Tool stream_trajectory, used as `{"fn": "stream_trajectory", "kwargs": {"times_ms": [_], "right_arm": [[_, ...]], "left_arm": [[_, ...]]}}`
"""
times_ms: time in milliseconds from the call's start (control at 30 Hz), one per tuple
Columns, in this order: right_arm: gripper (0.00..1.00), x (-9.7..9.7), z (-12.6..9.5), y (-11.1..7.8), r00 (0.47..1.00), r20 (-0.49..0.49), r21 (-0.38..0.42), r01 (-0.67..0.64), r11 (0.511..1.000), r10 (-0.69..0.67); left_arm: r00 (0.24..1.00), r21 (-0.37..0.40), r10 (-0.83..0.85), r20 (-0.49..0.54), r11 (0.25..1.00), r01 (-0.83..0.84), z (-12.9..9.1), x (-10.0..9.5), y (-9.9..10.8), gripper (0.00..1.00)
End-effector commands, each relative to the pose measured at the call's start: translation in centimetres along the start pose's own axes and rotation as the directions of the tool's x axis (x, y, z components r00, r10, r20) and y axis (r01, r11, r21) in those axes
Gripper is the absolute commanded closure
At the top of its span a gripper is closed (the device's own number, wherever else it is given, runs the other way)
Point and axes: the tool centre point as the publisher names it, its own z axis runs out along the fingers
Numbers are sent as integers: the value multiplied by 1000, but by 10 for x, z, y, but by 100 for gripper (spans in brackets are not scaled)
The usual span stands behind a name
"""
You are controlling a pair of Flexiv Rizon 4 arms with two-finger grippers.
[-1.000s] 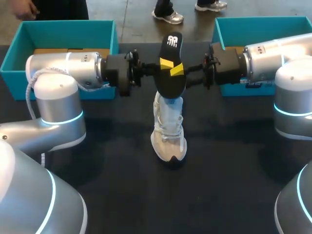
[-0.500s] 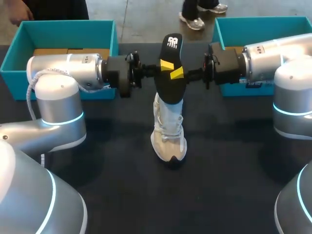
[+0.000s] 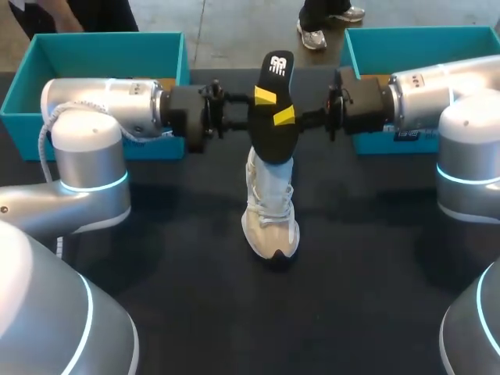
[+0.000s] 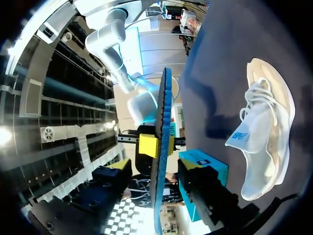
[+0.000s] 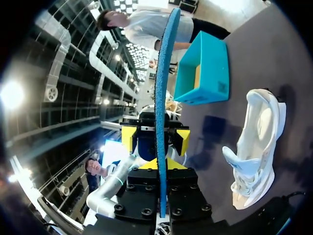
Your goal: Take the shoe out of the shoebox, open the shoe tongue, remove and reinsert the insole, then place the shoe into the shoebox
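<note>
The insole (image 3: 271,141) is black on top with a white mark at its far end and blue underneath. It hangs in the air, tilted up on edge, pinched by the right tool (image 3: 283,116) and flanked by the spread fingers of the left tool (image 3: 264,95). The white laced shoe (image 3: 270,211) rests on the bench right below both tools, mouth gaping, toe pointing away from them. An open teal shoebox (image 3: 101,43) stands behind the left tool, and a second shoebox (image 3: 422,39) behind the right.
</note>
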Motion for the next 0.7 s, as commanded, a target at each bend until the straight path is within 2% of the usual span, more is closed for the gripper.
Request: {"fn": "stream_trajectory", "kwargs": {"times_ms": [33,167,333,467,700], "right_arm": [[100,-4,-4,0,1000,5,-11,2,1000,-2],[100,-6,-9,2,1000,21,-29,24,999,-24],[100,-4,-12,6,992,50,-32,115,993,-113],[100,-1,-11,11,971,91,-4,222,975,-221],[100,8,-6,22,912,149,74,375,924,-382]], "left_arm": [[1000,30,7,-10,1000,-7,-15,0,7,0],[999,59,20,-34,998,-18,-29,1,11,0],[996,131,33,-77,991,-23,-50,4,15,0],[992,200,48,-119,979,-24,-63,7,17,0],[978,256,111,-177,965,-63,-74,17,24,0]]}}
